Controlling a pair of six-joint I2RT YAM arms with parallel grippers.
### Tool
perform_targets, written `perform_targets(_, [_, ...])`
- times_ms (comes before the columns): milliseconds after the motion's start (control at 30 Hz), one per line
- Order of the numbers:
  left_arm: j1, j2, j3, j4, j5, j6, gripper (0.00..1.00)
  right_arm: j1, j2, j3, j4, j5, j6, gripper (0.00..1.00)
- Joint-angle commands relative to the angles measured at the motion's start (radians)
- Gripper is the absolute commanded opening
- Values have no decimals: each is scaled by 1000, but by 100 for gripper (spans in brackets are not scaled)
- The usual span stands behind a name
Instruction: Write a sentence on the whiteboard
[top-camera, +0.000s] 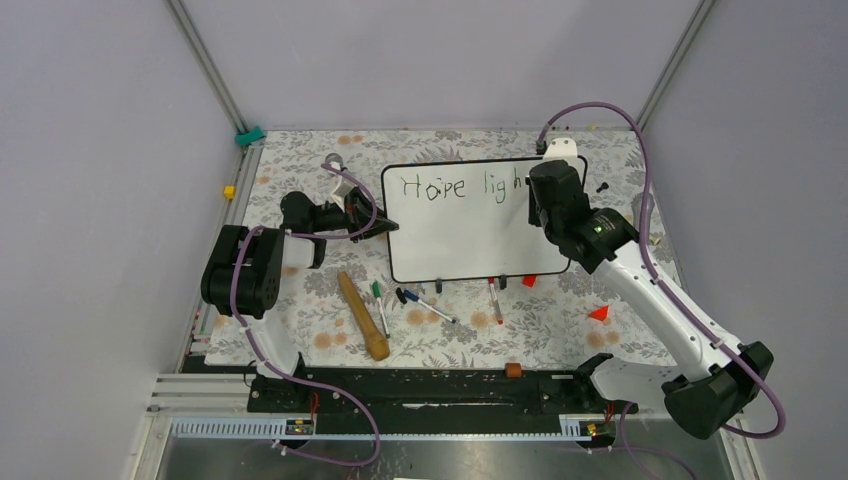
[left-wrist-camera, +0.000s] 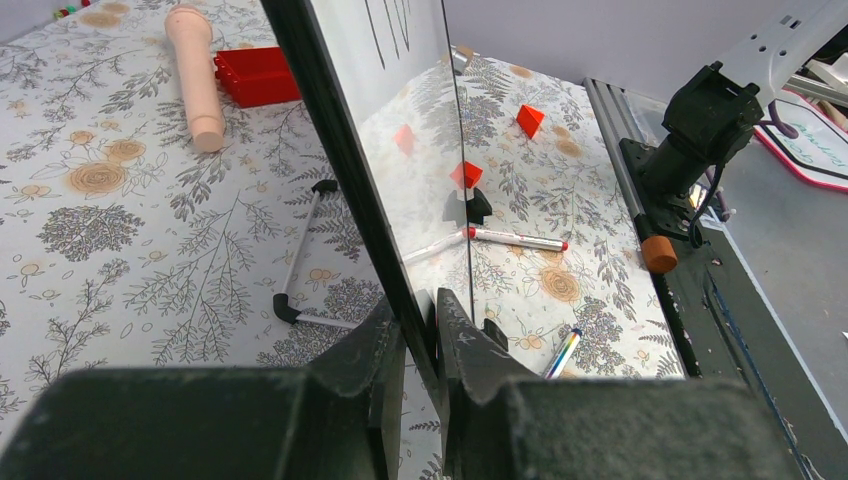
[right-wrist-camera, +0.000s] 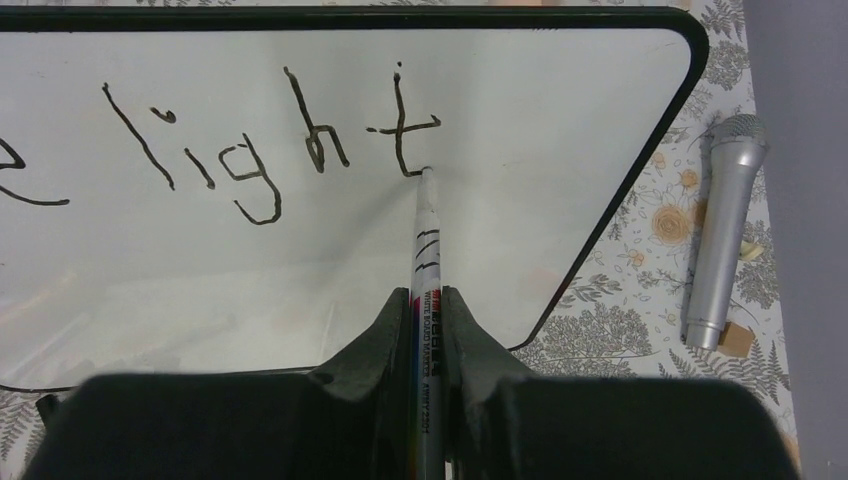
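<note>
Your right gripper (right-wrist-camera: 428, 300) clamps the whiteboard marker (right-wrist-camera: 425, 215), tip pointing toward the far edge, touching the sentence (right-wrist-camera: 255, 165); your left gripper (left-wrist-camera: 420, 320) clamps the whiteboard (left-wrist-camera: 395, 110) frame.

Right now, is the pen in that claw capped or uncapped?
Uncapped: the marker in the right claw has its bare tip on the whiteboard, at the foot of the "t".

The glossy white black-framed whiteboard (top-camera: 470, 240) is bare below its lettering (top-camera: 460, 187). A silver microphone (right-wrist-camera: 722, 230) lies near its right edge; loose markers (top-camera: 430, 305) and a tan wooden pin (top-camera: 362, 316) litter the floral worktop (top-camera: 560, 335) in front.
</note>
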Motion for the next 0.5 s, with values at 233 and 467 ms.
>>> perform_targets(233, [3, -3, 1, 90, 40, 119, 0, -8, -122, 63, -49, -71, 18, 0])
perform_targets(467, [3, -5, -3, 90, 36, 124, 0, -8, -197, -5, -37, -280, 38, 0])
